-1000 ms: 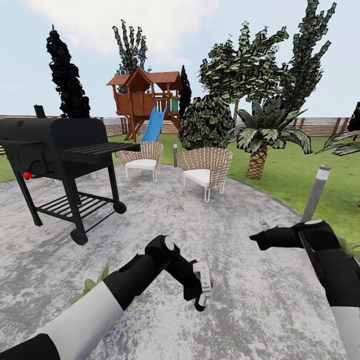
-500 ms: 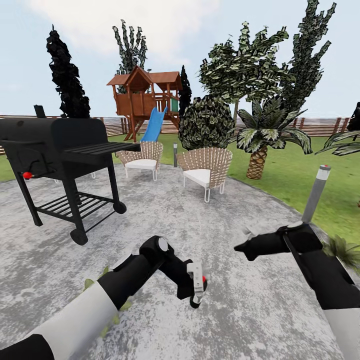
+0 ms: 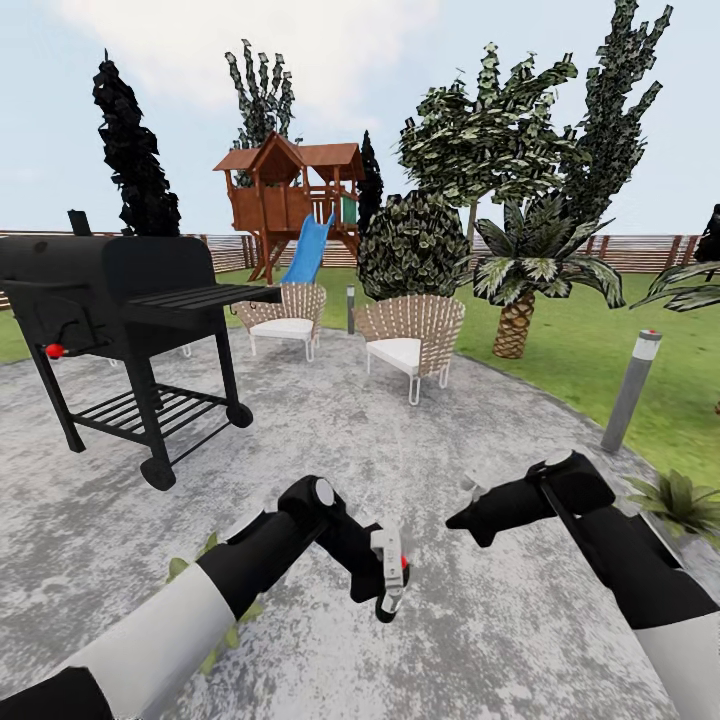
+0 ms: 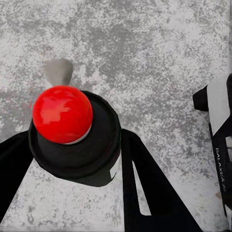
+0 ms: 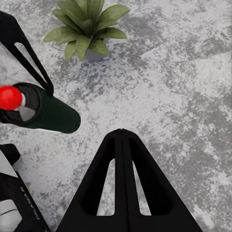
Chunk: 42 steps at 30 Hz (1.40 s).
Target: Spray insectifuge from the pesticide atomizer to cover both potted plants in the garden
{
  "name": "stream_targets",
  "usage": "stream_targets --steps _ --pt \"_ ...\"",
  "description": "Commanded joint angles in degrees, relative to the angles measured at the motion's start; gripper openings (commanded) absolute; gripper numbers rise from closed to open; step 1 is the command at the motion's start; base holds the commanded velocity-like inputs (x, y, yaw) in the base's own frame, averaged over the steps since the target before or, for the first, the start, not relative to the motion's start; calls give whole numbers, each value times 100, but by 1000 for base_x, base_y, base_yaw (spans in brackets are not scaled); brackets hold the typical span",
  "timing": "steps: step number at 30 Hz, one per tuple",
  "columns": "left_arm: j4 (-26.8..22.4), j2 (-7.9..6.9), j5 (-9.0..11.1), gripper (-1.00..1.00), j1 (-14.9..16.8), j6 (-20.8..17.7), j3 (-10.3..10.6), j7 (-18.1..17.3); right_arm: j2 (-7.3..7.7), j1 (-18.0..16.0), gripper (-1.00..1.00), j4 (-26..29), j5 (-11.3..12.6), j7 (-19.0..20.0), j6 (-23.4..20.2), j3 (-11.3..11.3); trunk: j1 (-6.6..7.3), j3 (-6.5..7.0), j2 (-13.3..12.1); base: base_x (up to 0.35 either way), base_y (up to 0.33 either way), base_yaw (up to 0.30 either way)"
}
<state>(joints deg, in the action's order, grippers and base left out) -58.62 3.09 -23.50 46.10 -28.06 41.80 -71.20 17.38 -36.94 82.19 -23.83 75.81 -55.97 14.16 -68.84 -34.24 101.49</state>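
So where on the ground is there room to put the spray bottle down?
Bare paving lies between the grill and the two wicker chairs, and ahead of both grippers. It is crowded by the left arm, over one potted plant, and near the other beside the lamp post.

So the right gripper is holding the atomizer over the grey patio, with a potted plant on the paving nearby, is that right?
Not quite: the left gripper holds the pesticide atomizer, not the right one. The left wrist view shows its fingers either side of the bottle, and the right wrist view shows the right gripper shut on nothing. The rest stands: grey patio below, a potted plant nearby.
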Motion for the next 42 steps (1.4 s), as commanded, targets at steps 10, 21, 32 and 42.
stream_targets --steps 10,21,32,42 --pt "210 117 -38 -100 4 -101 -8 -17 -14 -6 -100 7 -59 57 -37 34 0 -6 4 0 0 0" --pt "604 398 -49 -100 6 -102 -18 7 -24 -6 -100 7 -52 57 -35 34 0 -6 4 0 0 0" --pt "598 412 -49 -100 16 -95 -23 1 -109 -6 -100 7 -28 57 -37 41 0 -6 4 0 0 0" --pt "597 412 -49 -100 43 -95 -30 5 -112 -6 -100 7 -25 57 -37 51 0 -6 4 0 0 0"
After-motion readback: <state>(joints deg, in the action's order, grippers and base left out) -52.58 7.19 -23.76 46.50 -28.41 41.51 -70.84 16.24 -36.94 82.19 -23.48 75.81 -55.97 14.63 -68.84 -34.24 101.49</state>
